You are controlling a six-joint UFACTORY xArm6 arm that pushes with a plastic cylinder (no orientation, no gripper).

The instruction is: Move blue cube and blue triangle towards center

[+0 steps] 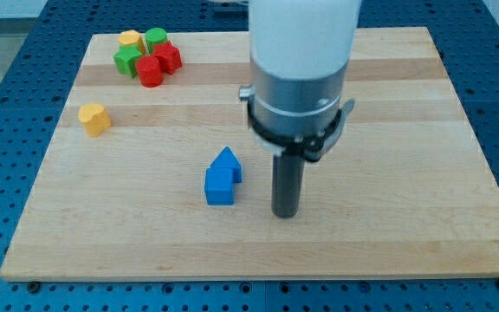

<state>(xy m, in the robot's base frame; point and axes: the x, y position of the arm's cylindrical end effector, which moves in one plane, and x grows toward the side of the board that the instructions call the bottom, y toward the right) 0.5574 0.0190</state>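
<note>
Nearest you, along the view's bottom, runs the front edge of the wooden board (258,264), bare of blocks. Just above it stands my tip (285,213), the lower end of the dark rod; it has no jaws to spread or close, so all you can say of its state is that it is a plain blunt end, touching no block. It sits a little to the view's right of the blue pair and apart from them.

Look next at the blue cube (219,185), with the blue triangle (229,162) pressed against its far right corner. You can read them as touching, though whether the faces meet flush is hard to tell from this angle. They lie slightly left of the board's middle, so the task looks nearly met; a push from their left side would suit better than one from where my tip now stands.

Farther back on the view's left sits a lone yellow block (94,119). At the far left corner you see a tight cluster: two red blocks (159,64), two green blocks (141,49) and a second yellow block (130,40), well apart from the work.
</note>
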